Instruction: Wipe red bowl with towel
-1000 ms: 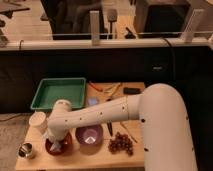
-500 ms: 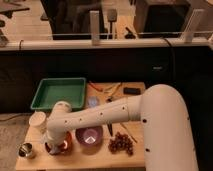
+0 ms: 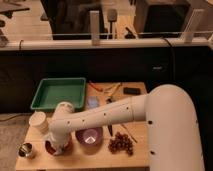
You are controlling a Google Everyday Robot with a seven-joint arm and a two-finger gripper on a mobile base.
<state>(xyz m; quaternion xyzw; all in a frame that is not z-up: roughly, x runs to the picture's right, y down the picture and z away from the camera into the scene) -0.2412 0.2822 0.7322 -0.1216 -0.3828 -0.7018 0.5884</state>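
Gripper (image 3: 57, 146) is pressing straight down into red bowl (image 3: 51, 147) directly beneath; fingers shut; towel state hidden, cannot tell.

Light wooden table (image 3: 80, 156), low in frame. Directly behind the table: dark partition wall (image 3: 125, 65) spanning the full width. On top of the partition: pale ledge (image 3: 100, 42) with white upright posts (image 3: 95, 22) holding a clear panel. Beyond the panel, farther back from the table: dark office chair (image 3: 70, 15), pale wood-toned floor. Left of the table: grey floor (image 3: 10, 135). Dim, warm indoor light.
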